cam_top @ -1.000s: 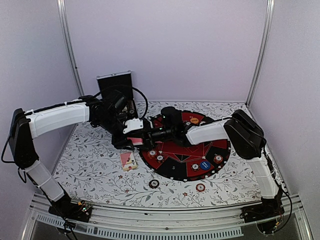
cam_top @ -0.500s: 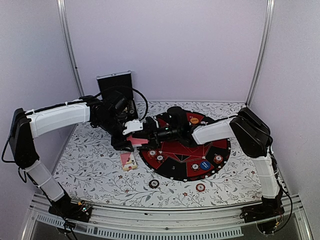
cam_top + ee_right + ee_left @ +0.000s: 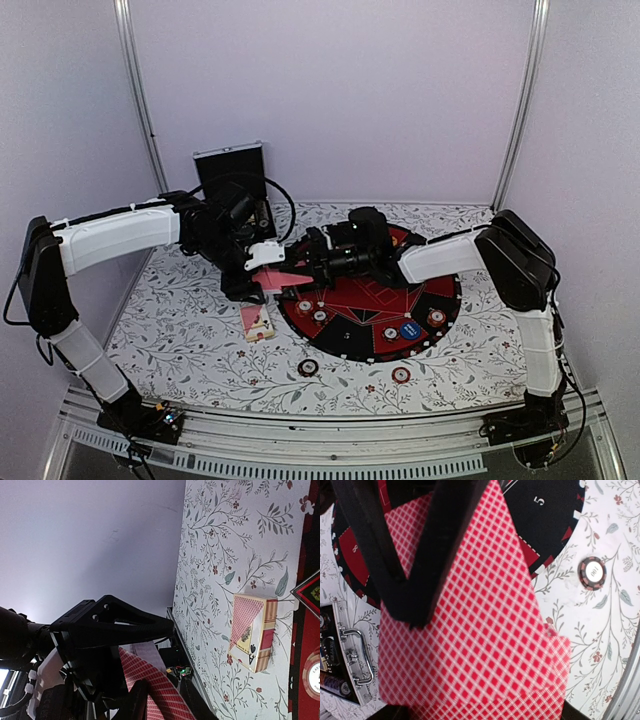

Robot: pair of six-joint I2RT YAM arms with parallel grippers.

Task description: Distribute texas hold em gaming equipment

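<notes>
My left gripper (image 3: 262, 262) is shut on a stack of pink-backed playing cards (image 3: 280, 277), which fills the left wrist view (image 3: 485, 645). The top card sticks out past the others toward the round mat. My right gripper (image 3: 303, 267) reaches in from the right. Its jaws straddle that top card (image 3: 160, 692) with a gap still showing, and one black finger (image 3: 427, 555) lies over the card's back. The pink card box (image 3: 256, 322) lies flat on the table just below both grippers, also in the right wrist view (image 3: 252, 630).
A round black-and-red mat (image 3: 350, 340) carries several striped chips (image 3: 305, 306), a blue button (image 3: 409, 329) and an orange button (image 3: 388, 241). Two chips (image 3: 308, 367) (image 3: 401, 375) lie on the floral tabletop near the front. The silver-edged black case (image 3: 230, 172) stands open at the back left.
The right gripper has reached the left gripper's cards and its jaws have narrowed around the top card. The right elbow swung right. The left arm has stayed put.
</notes>
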